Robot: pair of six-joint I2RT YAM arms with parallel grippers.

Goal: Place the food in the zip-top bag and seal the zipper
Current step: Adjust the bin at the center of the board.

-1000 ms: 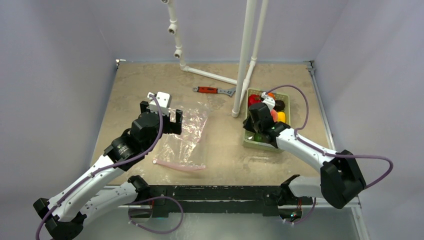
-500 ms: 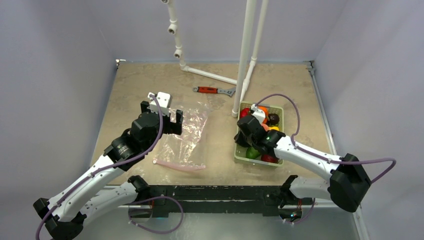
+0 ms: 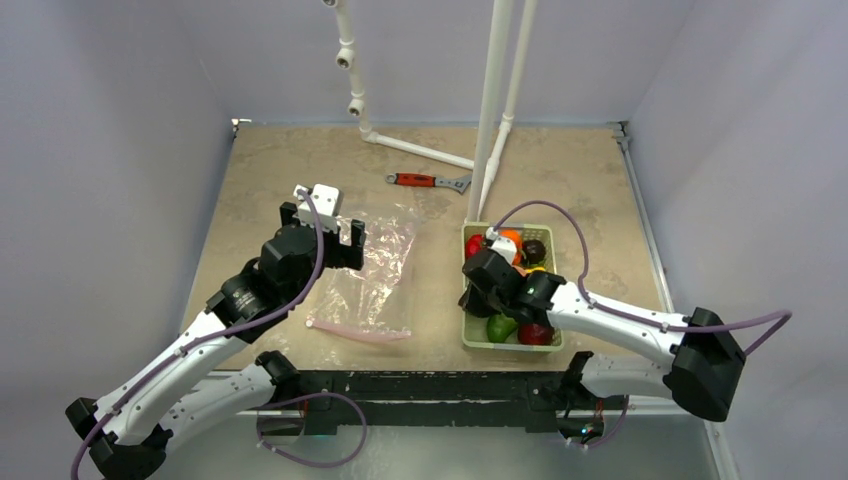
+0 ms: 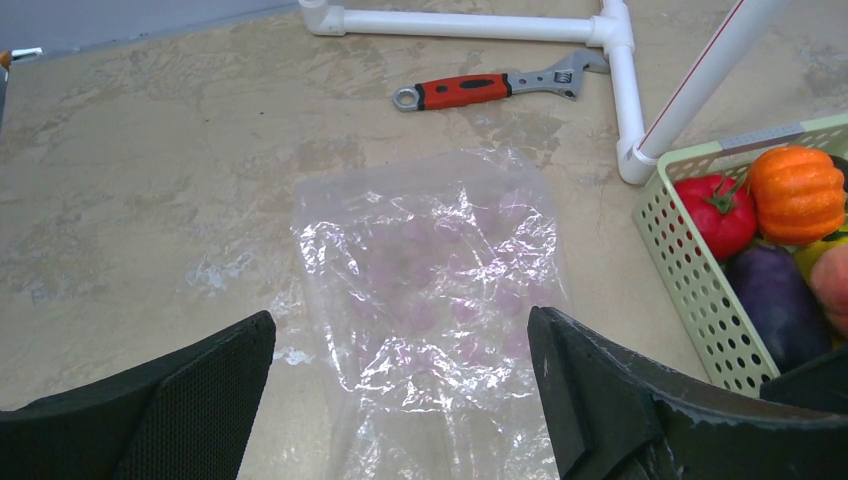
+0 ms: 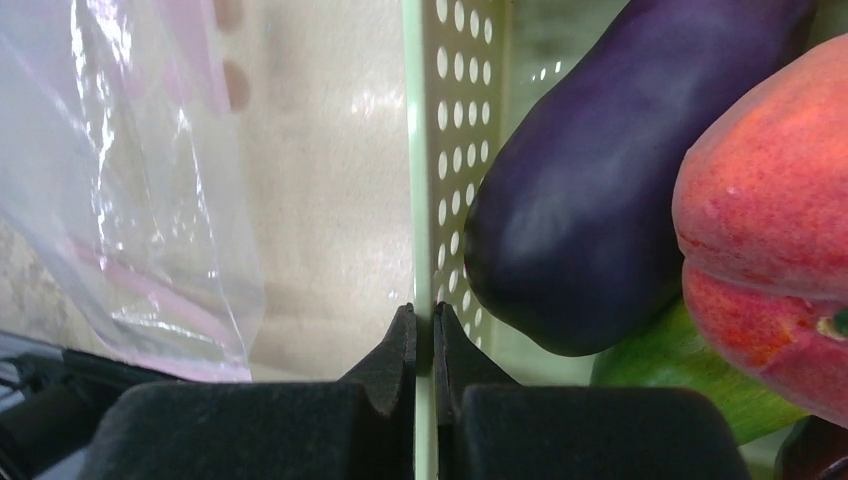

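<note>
On the left, the left gripper (image 3: 322,228) hangs over the far end of the zip-top bag (image 3: 368,275), jaws spread wide, nothing in them. The bag lies flat on the table (image 3: 260,180), with no food in it that we can see. Its zipper (image 3: 358,332) runs along the near edge, toward the arm bases. We cannot tell if the mouth is open.

Risk one: those open fingers are at the bag's closed end, well apart from the mouth. A push down there would likely just pin or skid the thin film and do nothing to hold the mouth open. Crinkly plastic probably slides easily on this surface.

Right of the bag, near it but not touching, the basket (image 4: 690,275) holds the food: tomato (image 4: 718,215), pumpkin (image 4: 797,195), eggplant (image 5: 600,190), peach (image 5: 770,230) and a green piece (image 3: 500,327). We see none outside it.

The right gripper (image 5: 424,330) is pinched tight on the basket's left wall, with the thin perforated plastic between the tips and the eggplant just inside.

Risk two: this is a narrow pinch on a flexing wall with the load off to one side. A lift or a fast drag could slip the wall out or tip the basket and roll round pieces across the table.

Risk three: a pull further left could ride the basket onto the bag and crumple it. The basket also sits close to the table's near edge, so a pull nearward could take it off.
</note>
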